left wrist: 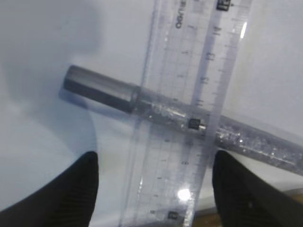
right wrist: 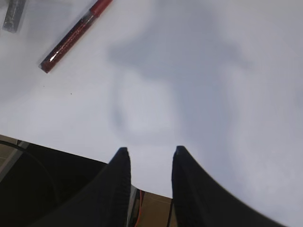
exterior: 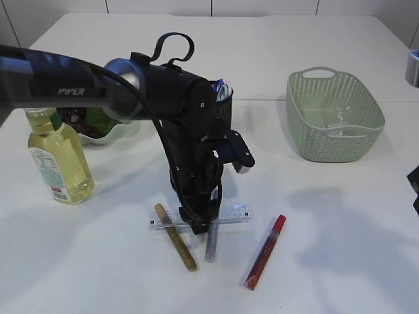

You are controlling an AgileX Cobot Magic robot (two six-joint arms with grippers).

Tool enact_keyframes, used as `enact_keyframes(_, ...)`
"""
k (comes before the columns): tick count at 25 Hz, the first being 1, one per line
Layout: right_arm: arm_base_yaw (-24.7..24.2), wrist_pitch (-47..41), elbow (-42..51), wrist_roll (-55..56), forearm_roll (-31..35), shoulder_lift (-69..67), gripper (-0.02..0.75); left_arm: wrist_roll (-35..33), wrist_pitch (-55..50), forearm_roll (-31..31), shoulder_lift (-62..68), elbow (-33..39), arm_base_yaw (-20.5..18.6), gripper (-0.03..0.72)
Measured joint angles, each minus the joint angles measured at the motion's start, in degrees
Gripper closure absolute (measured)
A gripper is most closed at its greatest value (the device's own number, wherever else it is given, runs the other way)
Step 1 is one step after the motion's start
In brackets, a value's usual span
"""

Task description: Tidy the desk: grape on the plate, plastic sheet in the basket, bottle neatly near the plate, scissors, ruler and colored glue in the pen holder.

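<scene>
While the left gripper (left wrist: 151, 189) hovers spread over the ruler (exterior: 200, 217) and silver glue (left wrist: 189, 125), gold glue (exterior: 175, 237) and red glue (exterior: 264, 252) lie beside it, unsorted; the right gripper (right wrist: 149, 182), part-open, holds nothing.

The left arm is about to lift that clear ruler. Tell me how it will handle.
The ruler looks thin and flat, so it probably flexes and is hard to pinch off the table. It lies across the silver glitter glue tube, a round tube that may roll. The smooth plastic could slip.
</scene>
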State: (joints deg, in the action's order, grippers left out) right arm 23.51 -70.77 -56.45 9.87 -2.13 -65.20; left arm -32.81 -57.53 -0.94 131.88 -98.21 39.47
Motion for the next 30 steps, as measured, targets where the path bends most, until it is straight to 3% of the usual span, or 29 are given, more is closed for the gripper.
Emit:
enact_keyframes(8, 0.0, 0.0, 0.0, 0.0, -0.2, 0.0, 0.483, 0.0, 0.1, -0.1, 0.8, 0.0, 0.0, 0.155)
enact_keyframes(16, 0.0, 0.0, 0.0, 0.0, -0.3, 0.0, 0.483, 0.0, -0.5, -0.1, 0.8, 0.0, 0.0, 0.394)
enact_keyframes(24, 0.0, 0.0, 0.0, 0.0, -0.3, 0.0, 0.483, 1.4, -8.1, -0.1, 0.8, -4.0, 0.0, 0.407)
enact_keyframes(30, 0.0, 0.0, 0.0, 0.0, -0.5, 0.0, 0.483, 10.7, -11.3, -0.1, 0.8, -10.2, 0.0, 0.407)
